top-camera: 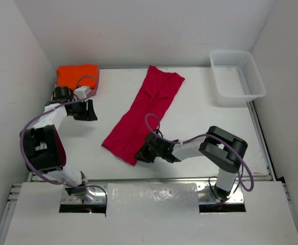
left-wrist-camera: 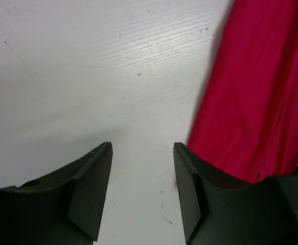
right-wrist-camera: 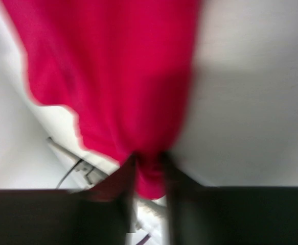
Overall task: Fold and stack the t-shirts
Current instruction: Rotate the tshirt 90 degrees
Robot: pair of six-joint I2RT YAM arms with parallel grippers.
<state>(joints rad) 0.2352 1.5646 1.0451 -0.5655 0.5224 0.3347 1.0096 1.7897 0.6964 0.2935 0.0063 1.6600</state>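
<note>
A crimson t-shirt [top-camera: 146, 109] lies folded into a long strip, running diagonally across the middle of the table. My right gripper [top-camera: 141, 153] is at its near corner. In the blurred right wrist view the red cloth [right-wrist-camera: 113, 66] bunches between the two fingers, and the gripper [right-wrist-camera: 149, 158] is shut on it. An orange t-shirt [top-camera: 77, 75] sits folded at the back left. Just in front of it my left gripper [top-camera: 87, 111] hangs open over bare table [left-wrist-camera: 87, 76], with nothing between its fingers [left-wrist-camera: 142, 148]. The crimson t-shirt [left-wrist-camera: 261, 92] fills the right of that view.
A white mesh basket [top-camera: 238, 95] stands at the back right corner. White walls close the table on the left, back and right. The right arm's purple cable loops over the near end of the red cloth.
</note>
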